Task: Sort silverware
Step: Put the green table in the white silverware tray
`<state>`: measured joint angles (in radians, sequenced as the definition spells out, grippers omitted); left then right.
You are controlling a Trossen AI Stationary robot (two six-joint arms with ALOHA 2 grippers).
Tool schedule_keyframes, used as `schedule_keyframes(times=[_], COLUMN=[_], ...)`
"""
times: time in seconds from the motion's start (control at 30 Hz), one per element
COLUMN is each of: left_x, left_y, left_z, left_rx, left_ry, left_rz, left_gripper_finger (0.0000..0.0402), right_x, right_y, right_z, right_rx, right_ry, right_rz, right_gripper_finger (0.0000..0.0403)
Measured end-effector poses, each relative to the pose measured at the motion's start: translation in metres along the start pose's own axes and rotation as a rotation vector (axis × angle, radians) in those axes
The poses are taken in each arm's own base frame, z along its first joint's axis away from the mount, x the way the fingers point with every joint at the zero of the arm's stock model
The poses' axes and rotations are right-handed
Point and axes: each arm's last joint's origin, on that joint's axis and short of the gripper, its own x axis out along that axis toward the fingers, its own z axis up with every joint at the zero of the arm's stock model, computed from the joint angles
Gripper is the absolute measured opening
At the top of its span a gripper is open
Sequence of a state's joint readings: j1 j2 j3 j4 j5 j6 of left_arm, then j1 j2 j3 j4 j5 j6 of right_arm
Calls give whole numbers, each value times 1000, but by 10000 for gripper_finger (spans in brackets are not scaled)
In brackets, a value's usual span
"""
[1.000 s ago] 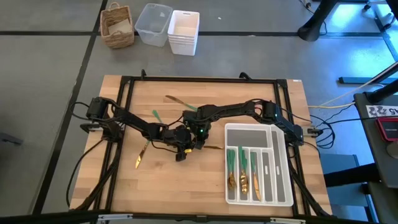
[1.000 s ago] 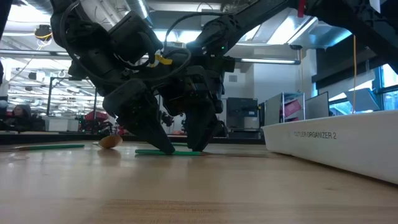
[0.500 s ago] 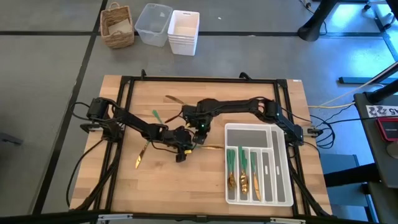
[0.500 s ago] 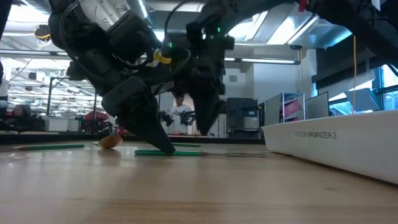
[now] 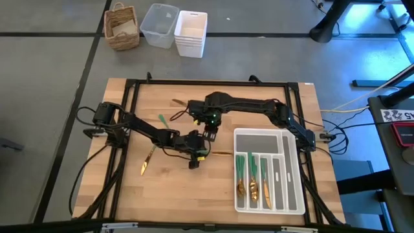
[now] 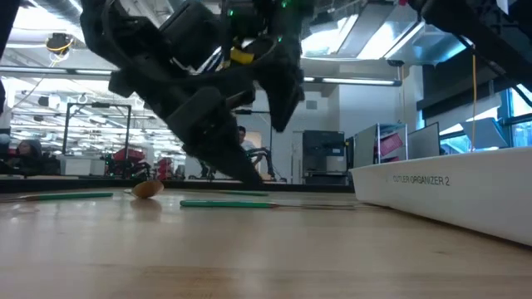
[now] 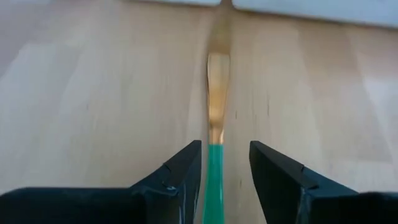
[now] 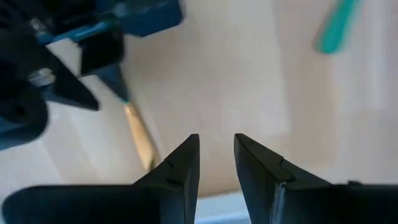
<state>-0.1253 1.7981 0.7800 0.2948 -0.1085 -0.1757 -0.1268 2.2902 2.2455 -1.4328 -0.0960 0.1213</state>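
Observation:
A green-handled knife (image 7: 214,180) lies flat on the wooden table, its gold blade (image 5: 221,153) pointing at the white tray (image 5: 259,133). My left gripper (image 7: 225,152) is open. Its fingers stand on either side of the handle and a little above it (image 6: 224,203). My right gripper (image 8: 216,146) hangs higher, just beyond the knife, open with nothing between its fingers, pointing down. Several pieces of silverware (image 5: 249,171) lie in the tray's long slots. Three more lie loose on the table's left half (image 5: 163,120), (image 5: 147,160), (image 5: 184,104).
The tray (image 6: 440,195) fills the table's near right part. A black frame (image 5: 207,83) runs round the table. A wicker basket (image 5: 121,27), a clear bin (image 5: 160,24) and a white bin (image 5: 191,32) stand on the floor past the far edge.
My right gripper has risen well clear of the table and tipped until it points straight down. My left gripper's fingertips have come up off the knife's green handle. The knife stays flat on the table where it was.

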Motion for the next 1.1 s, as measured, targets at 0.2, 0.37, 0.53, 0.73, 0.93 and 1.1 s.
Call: schedule_keyframes(times=[0.2,0.37,0.53,0.73,0.93,1.1], left_x=[0,1,4,5,2,0], left_y=[0,1,0,1,11,16], left_z=[3,2,1,20,45,52], left_rx=[57,72,74,86,80,47], left_ry=[-6,-4,7,96,163,186], left_rz=[5,13,12,33,45,-5], left_gripper_finger=[129,129,129,129,129,129], right_x=[-37,-89,-153,-220,-264,-287], right_y=[-1,1,2,-2,-7,-11], right_z=[-11,-36,-74,-133,-188,-224], right_rx=[-39,-56,-58,-1,122,204], right_ry=[-10,-117,-284,-493,-669,-780], right_rz=[-113,-103,-109,-192,-230,-255], right_gripper_finger=[101,101,101,101,101,101])
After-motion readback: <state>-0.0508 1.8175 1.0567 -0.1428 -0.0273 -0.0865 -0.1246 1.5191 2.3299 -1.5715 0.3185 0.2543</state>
